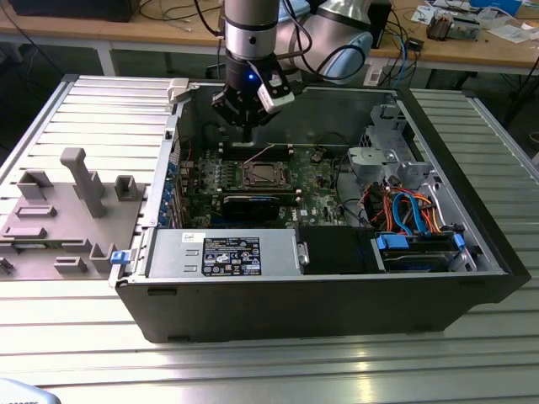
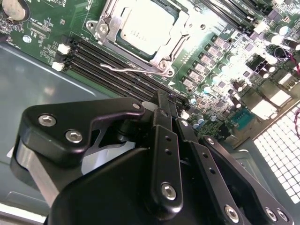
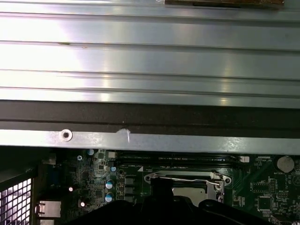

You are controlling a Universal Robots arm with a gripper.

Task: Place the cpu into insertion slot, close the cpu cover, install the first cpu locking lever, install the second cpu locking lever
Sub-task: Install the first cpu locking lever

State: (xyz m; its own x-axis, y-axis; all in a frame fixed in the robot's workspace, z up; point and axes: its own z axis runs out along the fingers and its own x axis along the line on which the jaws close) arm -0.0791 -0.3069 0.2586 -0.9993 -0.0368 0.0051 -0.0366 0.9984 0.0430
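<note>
The gripper point(image 1: 245, 128) is seen in the exterior view poised above the open computer case point(image 1: 472, 252), over the far edge of the green motherboard point(image 1: 316, 177) and just beyond the insertion slot point(image 1: 265, 174). In the second wrist view its fingers point(image 2: 165, 140) are pressed together with nothing between them. The cpu point(image 2: 143, 29) is already seated in the socket, and the cpu cover point(image 2: 176, 26) appears laid down around it — so the lever steps are judged to be in hand. One locking lever point(image 2: 126, 69) lies beside the socket, seemingly unlatched; a precise descent onto its thin wire end would be called for
</note>
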